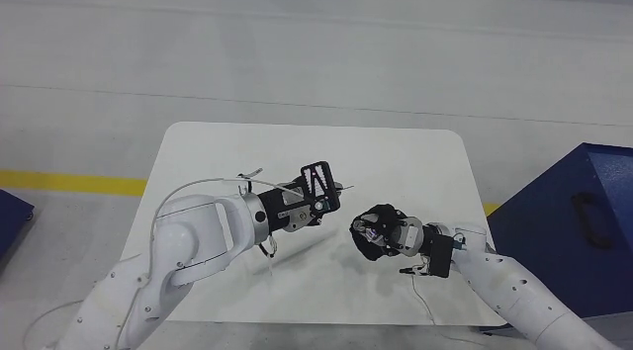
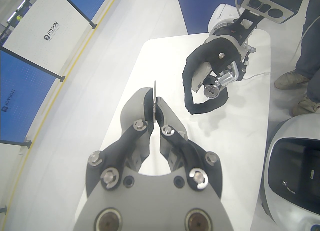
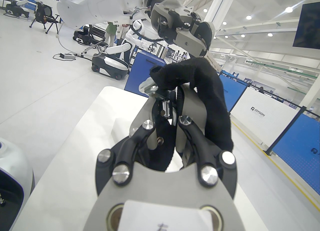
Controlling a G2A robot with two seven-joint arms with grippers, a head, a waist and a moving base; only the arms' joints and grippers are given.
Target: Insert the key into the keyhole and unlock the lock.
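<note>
Both arms hang over the middle of the white surface (image 1: 396,152). The left end effector (image 2: 155,103) is pinched tight on the key (image 2: 155,88), blade poking out past the fingertips. Across a gap, the right end effector (image 2: 215,76), its fingers wrapped in black fabric (image 2: 200,108), is clamped on the chrome lock (image 2: 226,79), with the keyhole (image 2: 211,91) facing the key, not touching. Around them: pale floor (image 1: 297,34), a yellow line (image 1: 69,183), a blue cabinet (image 1: 584,221), blue and white barrier panels (image 2: 32,26).
</note>
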